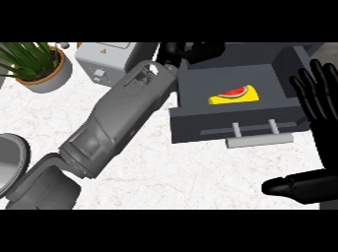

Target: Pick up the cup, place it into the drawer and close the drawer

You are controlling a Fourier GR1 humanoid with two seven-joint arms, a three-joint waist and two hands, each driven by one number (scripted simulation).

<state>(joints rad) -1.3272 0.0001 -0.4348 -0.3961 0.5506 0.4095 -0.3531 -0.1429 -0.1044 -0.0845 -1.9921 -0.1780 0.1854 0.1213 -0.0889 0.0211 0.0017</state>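
The yellow cup with a watermelon slice print [235, 94] lies on its side inside the open dark grey drawer [200, 125], so only closing looks left. The risk: the left robot hand [193, 50], reaching over the drawer's back-left corner, could catch as the drawer shuts. I cannot tell its fingers' state. The right robot hand [324, 113] rests open, fingers up, beside the drawer above the white marble counter [171, 167].

Bright, even light is falling on the pale marbled surface [200, 172]; the open drawer [233, 115] is casting only faint, soft shadows, without glare.
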